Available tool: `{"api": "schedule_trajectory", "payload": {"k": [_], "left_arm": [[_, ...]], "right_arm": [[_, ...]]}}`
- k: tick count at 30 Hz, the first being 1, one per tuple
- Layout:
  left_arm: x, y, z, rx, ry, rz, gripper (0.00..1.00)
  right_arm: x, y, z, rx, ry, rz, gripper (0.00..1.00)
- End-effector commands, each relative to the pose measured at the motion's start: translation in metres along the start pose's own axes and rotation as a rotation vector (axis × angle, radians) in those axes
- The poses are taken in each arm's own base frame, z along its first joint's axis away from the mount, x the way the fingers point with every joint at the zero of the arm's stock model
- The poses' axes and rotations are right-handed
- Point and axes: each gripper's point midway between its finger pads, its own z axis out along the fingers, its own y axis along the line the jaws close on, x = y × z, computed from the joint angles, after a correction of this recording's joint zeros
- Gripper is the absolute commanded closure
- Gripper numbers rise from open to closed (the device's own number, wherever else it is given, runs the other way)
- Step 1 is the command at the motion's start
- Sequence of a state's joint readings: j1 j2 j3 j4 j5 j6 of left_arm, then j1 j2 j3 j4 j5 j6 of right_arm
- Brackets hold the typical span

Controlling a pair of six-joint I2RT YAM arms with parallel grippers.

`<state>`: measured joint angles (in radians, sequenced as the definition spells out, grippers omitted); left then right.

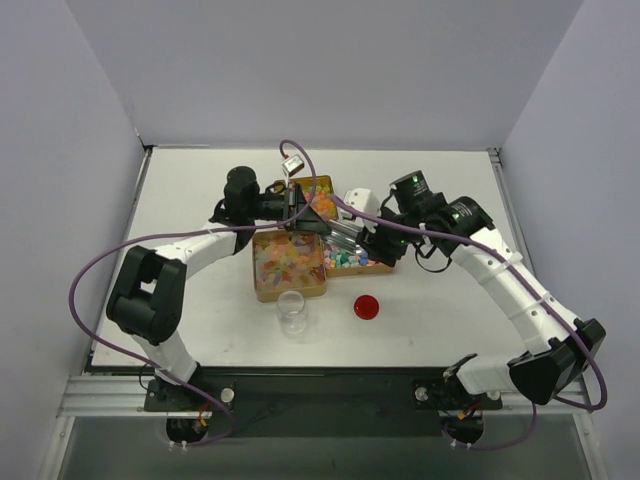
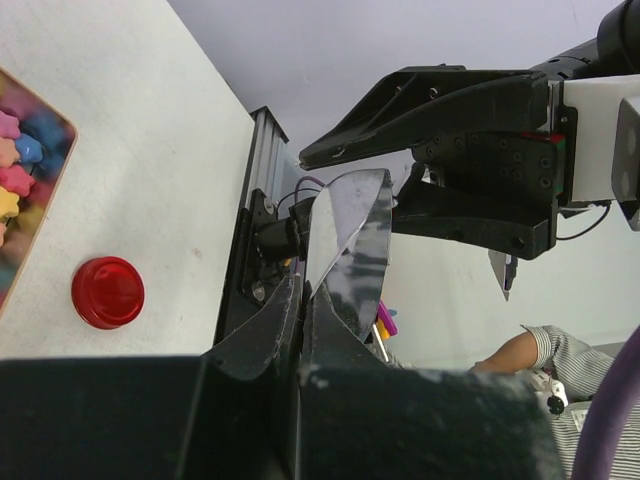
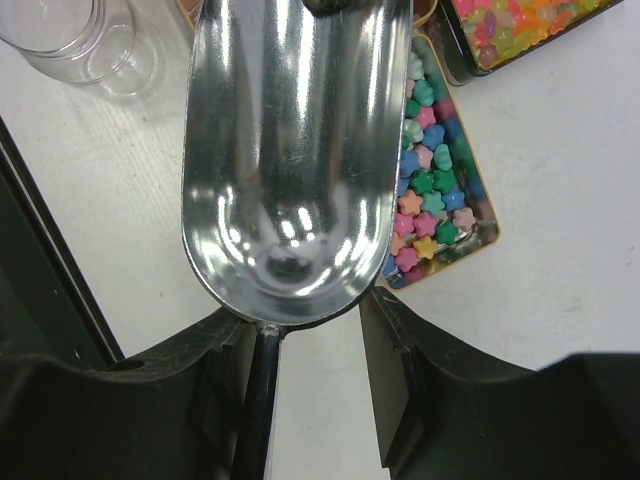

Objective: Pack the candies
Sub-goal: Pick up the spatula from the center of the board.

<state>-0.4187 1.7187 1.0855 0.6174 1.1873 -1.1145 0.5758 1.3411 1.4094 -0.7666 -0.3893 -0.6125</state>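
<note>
A shiny metal scoop (image 3: pixel 295 160), empty, hangs over the trays between my two grippers (image 1: pixel 340 232). My left gripper (image 2: pixel 305 290) is shut on the scoop's thin front lip (image 2: pixel 350 240). My right gripper (image 3: pixel 305 315) is open around the scoop's thin handle (image 3: pixel 260 400), which lies against one finger (image 3: pixel 215 385). Pastel star candies (image 3: pixel 425 190) fill a tin below the scoop (image 1: pixel 348 259). Translucent gummy candies (image 1: pixel 288 262) fill a second tin, also in the right wrist view (image 3: pixel 510 25).
A clear glass jar (image 1: pixel 292 312) stands open in front of the tins, at the top left of the right wrist view (image 3: pixel 70 40). A flat red round lid (image 1: pixel 367 306) lies on the table to its right. A third tin (image 1: pixel 320 192) sits behind the left gripper (image 1: pixel 303 213).
</note>
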Motion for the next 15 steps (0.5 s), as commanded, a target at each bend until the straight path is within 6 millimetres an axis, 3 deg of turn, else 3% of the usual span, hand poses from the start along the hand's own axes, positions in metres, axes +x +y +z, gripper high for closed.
{"api": "schedule_trajectory", "payload": {"k": [1, 10, 15], "left_arm": [[0.001, -0.003, -0.003, 0.023, 0.023, 0.035, 1.0], [-0.002, 0.005, -0.005, 0.003, 0.014, 0.019, 1.0], [-0.002, 0.009, -0.007, -0.01, 0.007, 0.014, 1.0]], "right_arm": [[0.0, -0.008, -0.017, 0.074, -0.017, 0.004, 0.68], [-0.001, -0.008, -0.029, 0.104, -0.03, -0.005, 0.66], [0.001, -0.007, -0.037, 0.116, -0.026, 0.002, 0.54]]}}
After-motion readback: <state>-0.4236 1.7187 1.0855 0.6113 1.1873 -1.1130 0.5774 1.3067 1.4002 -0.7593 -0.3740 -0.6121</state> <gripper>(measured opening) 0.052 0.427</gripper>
